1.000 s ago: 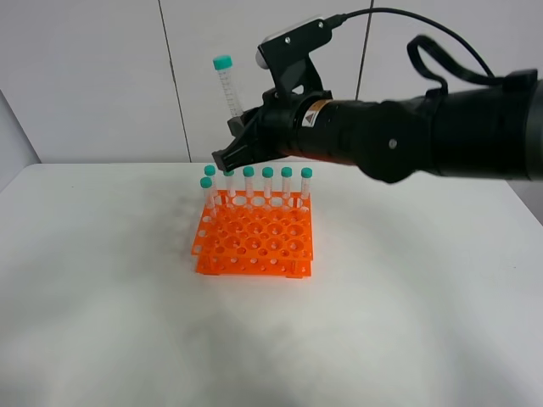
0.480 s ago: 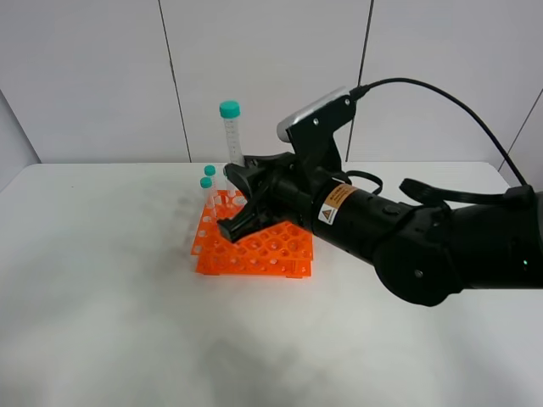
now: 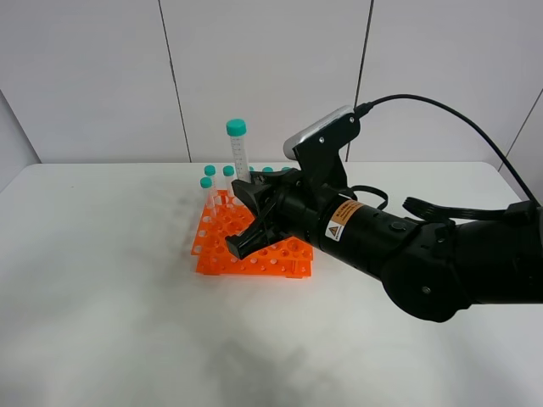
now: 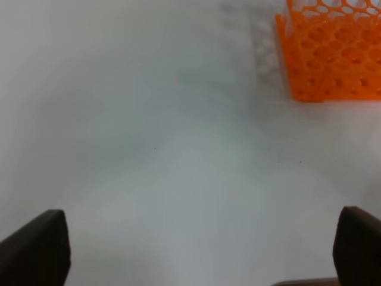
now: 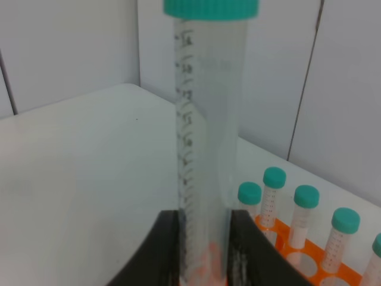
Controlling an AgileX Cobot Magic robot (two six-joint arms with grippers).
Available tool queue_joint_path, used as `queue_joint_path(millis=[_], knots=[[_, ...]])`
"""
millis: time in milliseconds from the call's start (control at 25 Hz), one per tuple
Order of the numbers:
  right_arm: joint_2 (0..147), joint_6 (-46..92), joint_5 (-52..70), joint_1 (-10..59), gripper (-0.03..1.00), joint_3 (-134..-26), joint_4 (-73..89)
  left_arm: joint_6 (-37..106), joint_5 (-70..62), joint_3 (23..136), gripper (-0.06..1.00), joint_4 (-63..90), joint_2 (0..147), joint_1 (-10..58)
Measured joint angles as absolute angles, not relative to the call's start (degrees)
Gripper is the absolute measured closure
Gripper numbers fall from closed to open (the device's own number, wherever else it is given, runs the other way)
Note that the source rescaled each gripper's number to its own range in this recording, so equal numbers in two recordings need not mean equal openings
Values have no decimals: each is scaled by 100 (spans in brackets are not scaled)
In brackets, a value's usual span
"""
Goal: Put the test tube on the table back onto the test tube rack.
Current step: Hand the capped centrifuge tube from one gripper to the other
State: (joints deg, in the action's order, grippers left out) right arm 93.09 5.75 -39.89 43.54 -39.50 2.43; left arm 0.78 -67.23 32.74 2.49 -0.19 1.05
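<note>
1. The right gripper (image 3: 244, 215) is clamped on the lower part of the test tube (image 3: 238, 154), one finger on each side, as the right wrist view shows.
2. The tube stands nearly upright, teal cap on top, high in front of the test tube rack (image 3: 254, 256). It is clear of the table (image 3: 102, 297).
3. The pickup therefore looks done; the tube is lifted but still short of the rack.
4. Its lower end is hidden by the fingers, but it is held too high to have entered a hole.
5. Other capped tubes (image 5: 274, 186) stand in the rack's back row, beyond the held one.
6. Judged remaining: line up with a free hole, lower the tube, let go.
7. The left gripper (image 4: 196, 262) hangs with its jaws wide apart and empty over bare table.
</note>
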Motion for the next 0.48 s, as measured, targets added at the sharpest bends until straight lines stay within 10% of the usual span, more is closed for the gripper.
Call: queue_joint_path(millis=[480], knots=[[9309,573,-3989,4354,97,-3950,243,353,-6639,3682,-5,343,264,105]])
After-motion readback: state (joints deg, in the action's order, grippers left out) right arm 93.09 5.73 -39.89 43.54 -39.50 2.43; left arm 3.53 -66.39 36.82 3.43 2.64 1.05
